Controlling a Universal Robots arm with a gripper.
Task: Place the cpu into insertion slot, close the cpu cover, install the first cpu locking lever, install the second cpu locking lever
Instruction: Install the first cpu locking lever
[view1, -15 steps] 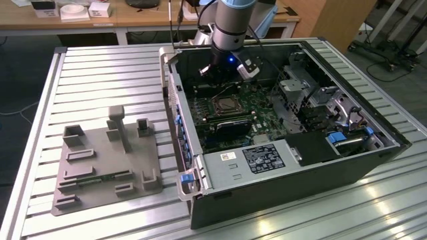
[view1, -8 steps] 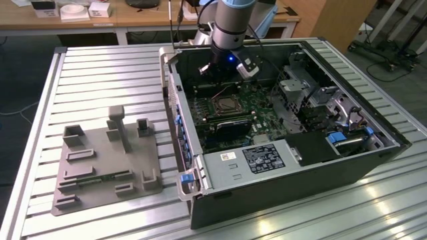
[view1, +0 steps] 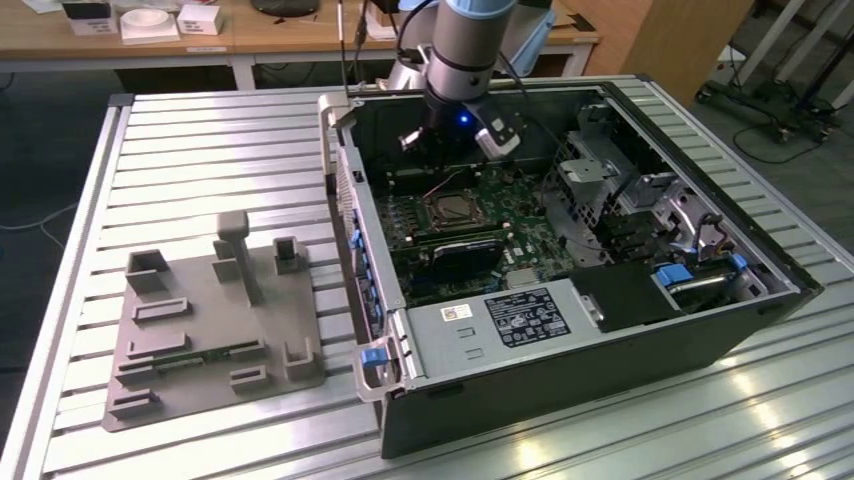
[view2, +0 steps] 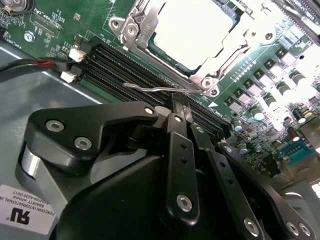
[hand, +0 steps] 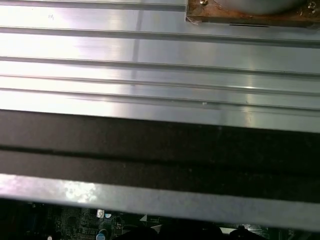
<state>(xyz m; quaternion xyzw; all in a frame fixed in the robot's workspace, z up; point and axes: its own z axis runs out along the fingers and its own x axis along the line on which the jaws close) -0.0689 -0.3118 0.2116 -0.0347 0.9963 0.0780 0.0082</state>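
**Claw close to the lever by the chip**

A big computer case (view1: 574, 300) lies open on the ribbed metal worktop (view1: 200, 150). The arm (view1: 467, 50) reaches down into the case from above. In the exterior view the claw (view1: 454, 140) hangs over the green board (view1: 521, 215), just behind the slot (view1: 450, 210).

In the second wrist view the cpu (view2: 192, 30) sits flat in the slot (view2: 150, 47). Its top shines bright. The cover (view2: 235, 47) lies down around it, a silver frame with screws at the corners. A thin lever (view2: 160, 89) made of wire runs along the side of the cover, next to the long black memory slots (view2: 125, 67). The black fingers (view2: 177, 150) look pressed close together, with their tip right at this lever. I cannot tell if they touch it or hold it.

A red and black wire (view2: 35, 64) runs along the board's edge.

On the exterior view's left, a grey tray (view1: 214, 320) with small posts sits on the worktop, well apart from the case. In the first wrist view I see the worktop's ribs (hand: 150, 65) and the dark case wall (hand: 150, 155).
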